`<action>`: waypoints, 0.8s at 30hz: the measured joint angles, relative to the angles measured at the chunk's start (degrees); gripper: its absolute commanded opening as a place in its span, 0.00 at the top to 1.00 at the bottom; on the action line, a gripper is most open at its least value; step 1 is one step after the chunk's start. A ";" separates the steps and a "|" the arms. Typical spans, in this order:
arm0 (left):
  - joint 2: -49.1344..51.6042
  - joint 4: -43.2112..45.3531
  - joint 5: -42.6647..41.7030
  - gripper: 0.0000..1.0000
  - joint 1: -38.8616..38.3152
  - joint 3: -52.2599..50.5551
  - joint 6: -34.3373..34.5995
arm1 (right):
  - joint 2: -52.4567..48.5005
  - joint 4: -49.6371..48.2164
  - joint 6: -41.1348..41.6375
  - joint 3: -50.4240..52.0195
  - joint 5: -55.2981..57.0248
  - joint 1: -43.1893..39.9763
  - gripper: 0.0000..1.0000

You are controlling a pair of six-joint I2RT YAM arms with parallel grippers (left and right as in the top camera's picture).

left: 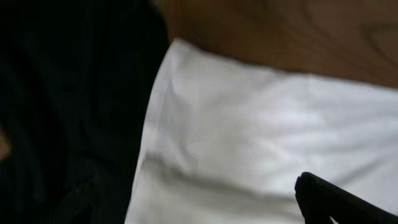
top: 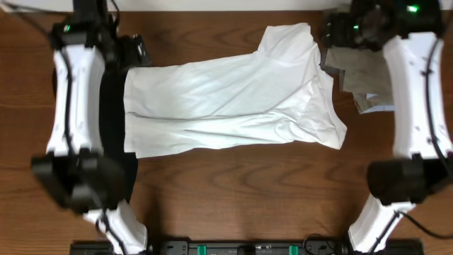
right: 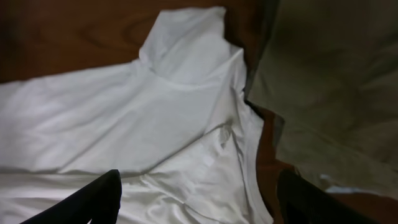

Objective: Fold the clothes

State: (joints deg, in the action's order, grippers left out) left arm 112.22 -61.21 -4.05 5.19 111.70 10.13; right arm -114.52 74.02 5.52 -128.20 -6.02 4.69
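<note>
Tabletop [top: 233, 191] w/ grey cloth [top: 357, 71] part-hidden

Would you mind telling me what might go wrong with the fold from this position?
1. The white shirt lies with its hem against the dark garment; the left gripper might pinch both layers.
2. The grey garment sits right beside the shirt's sleeve, so the open right gripper may snag it too.
3. The shirt lies skewed and creased, so a fold could come out crooked.
</note>
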 measured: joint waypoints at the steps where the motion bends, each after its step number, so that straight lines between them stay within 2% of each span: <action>1: 2.19 -0.13 0.00 0.02 0.00 1.97 -0.15 | -1.01 0.11 -0.24 0.00 0.22 0.35 0.23; 5: 10.49 0.79 0.00 0.02 0.00 8.26 -1.66 | -4.04 0.42 -1.05 0.00 0.98 2.05 0.25; 10: 16.33 3.61 0.87 0.07 0.02 9.90 -4.00 | -4.13 0.15 -1.46 -0.20 1.79 4.11 0.29; 14: 19.17 7.39 1.79 0.09 0.31 9.94 -5.31 | -4.13 0.11 -1.38 -0.22 1.99 5.09 0.32; 19: 21.68 10.29 2.43 0.20 0.85 9.94 -7.06 | -4.13 0.24 -1.01 -0.22 2.03 5.42 0.41; 24: 23.23 11.78 2.75 0.21 1.03 9.94 -8.76 | -4.13 0.28 -0.46 -0.24 2.19 5.42 0.41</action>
State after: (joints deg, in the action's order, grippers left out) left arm 135.46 -49.43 -1.30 6.22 121.64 1.37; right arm -118.65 74.30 5.06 -128.44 -3.84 10.11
